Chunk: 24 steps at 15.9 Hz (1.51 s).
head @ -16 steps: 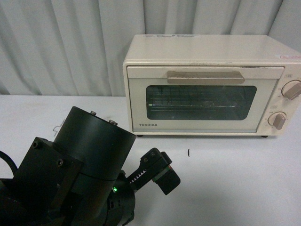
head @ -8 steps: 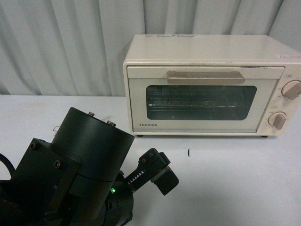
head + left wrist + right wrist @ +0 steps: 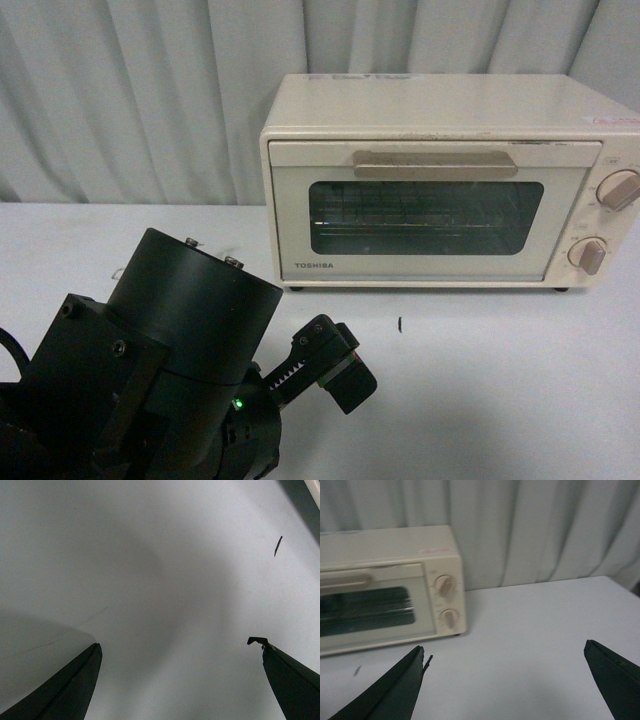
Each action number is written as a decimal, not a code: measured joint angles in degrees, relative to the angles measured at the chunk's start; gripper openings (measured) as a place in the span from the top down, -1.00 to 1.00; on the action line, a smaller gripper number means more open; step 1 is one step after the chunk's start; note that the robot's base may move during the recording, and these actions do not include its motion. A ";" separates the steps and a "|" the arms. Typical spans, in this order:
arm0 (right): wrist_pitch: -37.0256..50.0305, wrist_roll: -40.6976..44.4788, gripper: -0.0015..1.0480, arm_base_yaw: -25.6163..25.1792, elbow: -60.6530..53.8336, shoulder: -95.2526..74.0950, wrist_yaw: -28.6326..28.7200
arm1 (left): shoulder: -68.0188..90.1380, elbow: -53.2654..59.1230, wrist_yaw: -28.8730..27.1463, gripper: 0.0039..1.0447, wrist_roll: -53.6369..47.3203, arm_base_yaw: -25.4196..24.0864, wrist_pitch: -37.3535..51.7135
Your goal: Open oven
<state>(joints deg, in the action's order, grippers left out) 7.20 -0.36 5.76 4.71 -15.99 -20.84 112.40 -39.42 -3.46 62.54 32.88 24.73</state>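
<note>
Front view: the oven (image 3: 430,180) stood with its door shut — the left gripper (image 3: 180,645) and the right gripper (image 3: 505,652) both had jaws spread apart.

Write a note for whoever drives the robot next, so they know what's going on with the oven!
Left gripper: open, empty, over bare table, touching nothing.
Right gripper: open, empty, facing the Toshiba toaster oven from its knob side, well short of it.
Oven: at the back of the table, glass door shut, bar handle untouched.
Done: nothing yet.
Left: bring a gripper to the handle, grip it, and pull the door open, probably downward.
</note>
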 joint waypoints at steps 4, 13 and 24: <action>30.32 11.61 -0.87 -1.31 16.57 -37.16 -2.89 | -0.07 0.09 -0.22 -0.88 -0.02 -0.02 -0.02; 32.35 59.36 -0.31 3.78 45.70 -75.63 11.37 | -0.09 0.11 -0.20 -0.88 -0.02 -0.02 0.04; 24.48 76.89 0.96 9.62 48.74 -82.97 19.26 | -0.09 0.11 -0.22 -0.88 -0.02 -0.02 0.04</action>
<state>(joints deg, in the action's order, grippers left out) 31.68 76.53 15.38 53.45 -98.96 -1.58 112.31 -39.31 -3.68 62.52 32.86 24.77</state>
